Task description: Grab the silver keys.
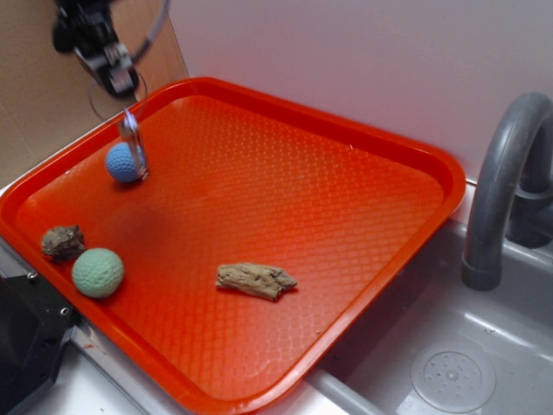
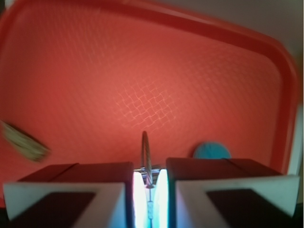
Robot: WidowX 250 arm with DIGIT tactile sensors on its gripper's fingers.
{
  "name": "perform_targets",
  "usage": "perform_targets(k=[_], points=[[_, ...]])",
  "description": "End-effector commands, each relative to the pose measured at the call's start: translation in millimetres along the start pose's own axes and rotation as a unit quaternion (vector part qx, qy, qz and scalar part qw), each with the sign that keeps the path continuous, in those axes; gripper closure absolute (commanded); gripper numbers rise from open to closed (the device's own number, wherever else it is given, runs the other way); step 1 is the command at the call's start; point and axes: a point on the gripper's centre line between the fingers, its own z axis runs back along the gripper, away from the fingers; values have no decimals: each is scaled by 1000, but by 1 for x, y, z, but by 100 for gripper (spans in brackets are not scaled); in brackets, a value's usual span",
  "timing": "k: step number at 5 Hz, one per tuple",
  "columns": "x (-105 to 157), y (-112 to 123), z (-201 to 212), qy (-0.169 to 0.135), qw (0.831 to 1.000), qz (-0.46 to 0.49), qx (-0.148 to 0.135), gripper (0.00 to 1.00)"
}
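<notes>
Presently, keys: the bunch of small grey-silver metal keys on a thin round wire ring (image 1: 131, 138) hangs in the air over the far-left corner of the orange-red textured plastic tray (image 1: 346, 216), clear of its floor.
Ring, wrist view: the wire ring (image 2: 145, 159) runs edge-on up out of the narrow gap between the two claw pads; the keys themselves cannot be made out there.
Claw: the black claw (image 1: 117, 73) sits at the top left, well above the tray; its fingers (image 2: 85, 190) are drawn together on the ring, with only a sliver of light between them.
Arm pose: reaching over the tray's back-left rim, claw pointed downward, load dangling under it; the rest of the arm is out of frame.
Handling, judged: light, hard, smooth metal. The loose keys will likely swing and turn on the ring. A thin wire offers little surface, so it could slip or twist between the pads if jolted.
Hold point, judged: the ring, as taken now, seems the best grip, since the flat keys would slide over one another.
Neighbours: a blue dimpled ball (image 1: 123, 162) lies on the tray just behind the hanging keys; a pale green dimpled ball (image 1: 98, 272) and a brown lumpy stone (image 1: 62, 243) sit near the left rim; a tan piece of driftwood (image 1: 256, 280) lies mid-tray.
Surroundings: a grey sink with a grey tap (image 1: 505, 181) lies to the right.
Progress, judged: grasp looks made.
</notes>
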Motion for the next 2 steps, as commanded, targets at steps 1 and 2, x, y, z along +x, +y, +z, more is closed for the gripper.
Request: perform_targets(k=[1,2], points=[[22,-21,66,-29,967,239,90,100],[19,-19,63,-24,959,264,96,100]])
